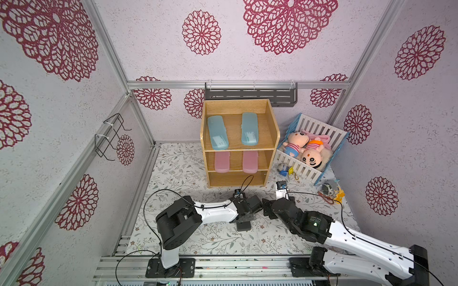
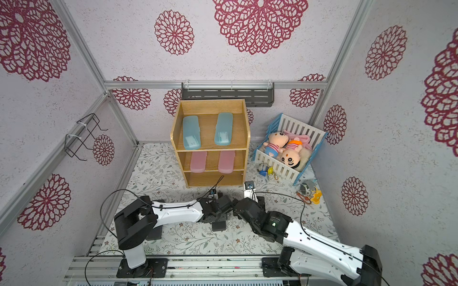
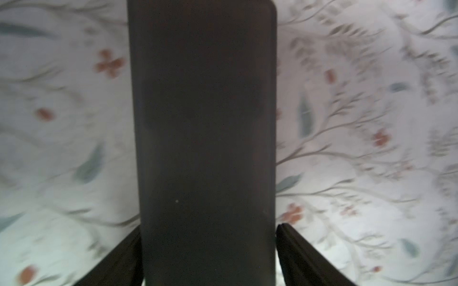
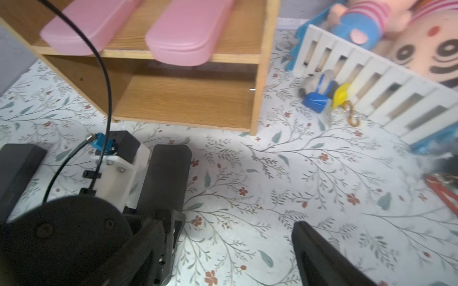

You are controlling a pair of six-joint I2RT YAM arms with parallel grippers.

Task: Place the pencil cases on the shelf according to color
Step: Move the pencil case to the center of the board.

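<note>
Over the mat (image 1: 186, 168) in front of the shelf (image 1: 272, 123), my left gripper (image 3: 208, 227) clamps a black case (image 3: 203, 111) by its long edges, long axis running straight out from the wrist. My right gripper (image 4: 238, 222) hangs beside it, fingers spread wide on nothing. Two blue cases (image 1: 217, 132) lie on the top tier, two pink cases (image 1: 222, 162) on the middle, all lengthwise front to back, near ends at the front edge.

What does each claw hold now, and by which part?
The left claw grips the black pencil case by its two long sides. The right claw is open and holds nothing.
</note>
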